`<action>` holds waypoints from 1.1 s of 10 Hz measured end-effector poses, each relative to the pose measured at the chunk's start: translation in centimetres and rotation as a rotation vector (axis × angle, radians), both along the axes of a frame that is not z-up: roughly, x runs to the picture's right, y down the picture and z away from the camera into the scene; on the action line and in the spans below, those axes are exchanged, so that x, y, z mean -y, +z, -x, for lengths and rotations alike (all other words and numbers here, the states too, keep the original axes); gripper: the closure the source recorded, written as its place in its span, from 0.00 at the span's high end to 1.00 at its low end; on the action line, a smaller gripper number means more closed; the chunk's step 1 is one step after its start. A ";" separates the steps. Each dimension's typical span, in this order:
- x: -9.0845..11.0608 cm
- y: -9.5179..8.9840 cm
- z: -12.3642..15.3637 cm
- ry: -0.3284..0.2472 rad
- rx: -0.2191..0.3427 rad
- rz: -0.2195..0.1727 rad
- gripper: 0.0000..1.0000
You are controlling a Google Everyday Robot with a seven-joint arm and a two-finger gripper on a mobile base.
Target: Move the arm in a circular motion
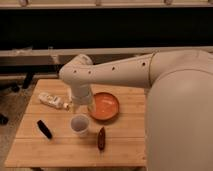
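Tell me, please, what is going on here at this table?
A cream-white robot arm reaches over a wooden table. Its gripper points down above a white cup, between a lying bottle and an orange bowl. All things rest on the table; none appears lifted.

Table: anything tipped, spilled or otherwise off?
Only the clear bottle lies on its side at the table's left rear; no spill shows. The white cup stands upright and the orange bowl sits flat. The arm reaches over them, its gripper pointing down between bottle and bowl, behind the cup.
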State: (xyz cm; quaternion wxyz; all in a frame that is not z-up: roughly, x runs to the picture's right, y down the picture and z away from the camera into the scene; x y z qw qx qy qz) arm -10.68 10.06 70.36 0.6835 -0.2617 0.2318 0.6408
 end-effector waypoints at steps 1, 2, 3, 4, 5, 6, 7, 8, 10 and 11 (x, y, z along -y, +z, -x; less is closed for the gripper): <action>0.0 0.0 0.0 0.000 0.000 0.000 0.65; 0.0 0.0 0.0 0.000 0.000 0.000 0.65; 0.0 0.0 0.0 0.000 0.000 0.000 0.65; 0.0 0.0 0.0 0.000 0.000 0.000 0.65; 0.0 0.0 0.0 0.000 0.000 0.000 0.65; 0.0 0.0 0.0 0.000 0.000 0.000 0.65; 0.0 0.0 0.0 0.000 0.000 0.000 0.65; 0.0 0.0 0.0 0.000 0.000 0.000 0.65; -0.2 -0.3 -0.5 0.009 -0.006 -0.002 0.65; -0.4 -0.5 -0.9 0.017 -0.010 -0.003 0.65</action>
